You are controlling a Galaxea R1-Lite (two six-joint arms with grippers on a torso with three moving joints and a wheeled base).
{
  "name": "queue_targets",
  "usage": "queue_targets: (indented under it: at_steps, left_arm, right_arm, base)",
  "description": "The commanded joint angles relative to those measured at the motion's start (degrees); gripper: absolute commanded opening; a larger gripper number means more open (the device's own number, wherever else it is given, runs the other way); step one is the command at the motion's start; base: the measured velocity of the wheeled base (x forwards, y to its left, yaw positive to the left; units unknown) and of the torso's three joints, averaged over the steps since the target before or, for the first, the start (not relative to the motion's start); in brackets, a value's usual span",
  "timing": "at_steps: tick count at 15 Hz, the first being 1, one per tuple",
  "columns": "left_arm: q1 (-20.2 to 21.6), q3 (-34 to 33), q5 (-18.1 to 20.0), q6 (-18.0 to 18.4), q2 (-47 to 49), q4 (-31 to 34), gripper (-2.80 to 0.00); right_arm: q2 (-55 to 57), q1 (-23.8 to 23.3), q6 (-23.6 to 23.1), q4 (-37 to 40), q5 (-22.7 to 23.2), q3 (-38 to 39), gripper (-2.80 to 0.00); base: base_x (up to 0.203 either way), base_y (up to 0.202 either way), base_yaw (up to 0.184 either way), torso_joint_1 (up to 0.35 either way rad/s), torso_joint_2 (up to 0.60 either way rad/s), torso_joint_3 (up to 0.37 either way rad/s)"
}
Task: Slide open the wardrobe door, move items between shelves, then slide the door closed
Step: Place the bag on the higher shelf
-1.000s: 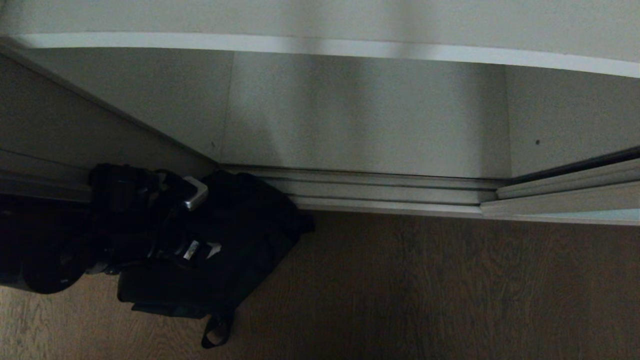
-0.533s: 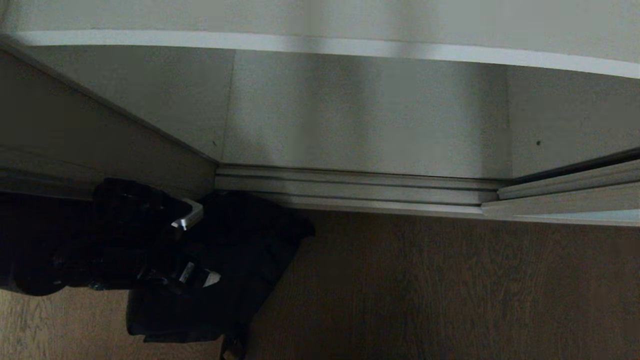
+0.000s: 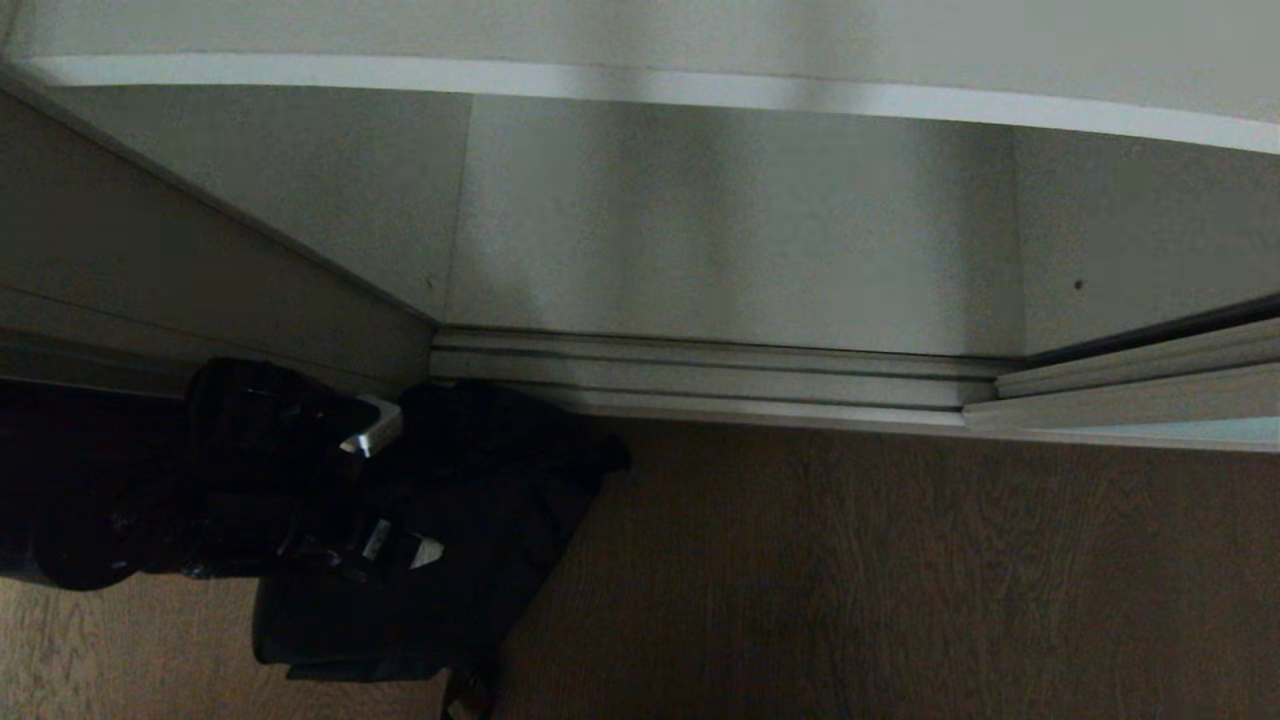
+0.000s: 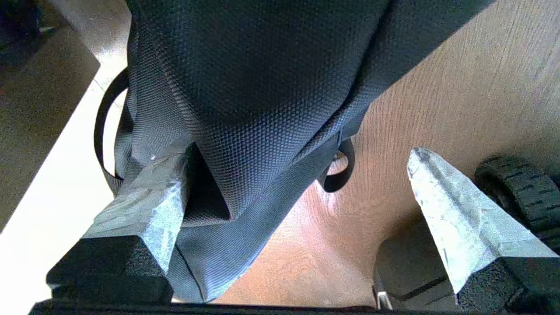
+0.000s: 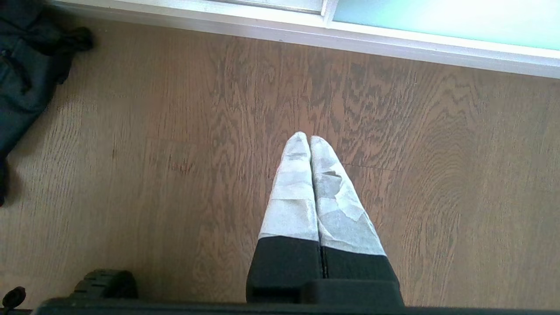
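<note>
since the left gripper (image 4: 293, 175) gapes wide, holding nothing, the black pouch bag (image 4: 262, 87) on the floor (image 3: 850, 580) could snag one finger.

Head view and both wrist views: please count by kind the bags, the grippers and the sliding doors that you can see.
Bags: 1, black pouch bag on the wooden floor.
Grippers: 2, left gripper with fingers apart, right gripper with fingers together.
Sliding doors: 1, frosted glass door.
Total: 4

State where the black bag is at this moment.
In the head view, the black bag lies low left on the wooden floor, beside the door track.
</note>
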State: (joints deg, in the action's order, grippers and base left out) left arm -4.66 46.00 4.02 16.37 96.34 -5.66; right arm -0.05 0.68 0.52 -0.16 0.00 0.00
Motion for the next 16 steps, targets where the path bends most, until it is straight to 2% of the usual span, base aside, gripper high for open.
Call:
queue_targets:
  at_steps: [1,5,6,7,16]
  left_arm:
    - [-0.09,-0.04,0.03,-0.01,0.34,0.06,0.0]
    - [-0.18,-0.51,0.12,-0.9,0.51,0.0,0.0]
    - [-0.18,-0.73,0.56,-0.81,0.43,0.12,-0.21]
    - [-0.34,-0.58,1.12,-0.88,0.28,0.21,-2.8]
    - [-1.55,-2.37,1.17,-1.07,-2.71,0.03,-2.8]
  right_arm:
    - [-0.04,0.02,0.01,-0.02,0.0,0.0,-2.8]
    - [-0.04,0.02,0.01,-0.02,0.0,0.0,-2.8]
    - [-0.04,0.02,0.01,-0.02,0.0,0.0,-2.8]
    - [-0.04,0.02,0.01,-0.02,0.0,0.0,-2.8]
    - [-0.04,0.02,0.01,-0.02,0.0,0.0,-2.8]
  base:
    - [0.0,0.0,0.0,0.0,0.0,0.0]
    - [0.0,0.0,0.0,0.0,0.0,0.0]
    - [0.0,0.0,0.0,0.0,0.0,0.0]
    - [0.0,0.0,0.0,0.0,0.0,0.0]
    - [0.0,0.0,0.0,0.0,0.0,0.0]
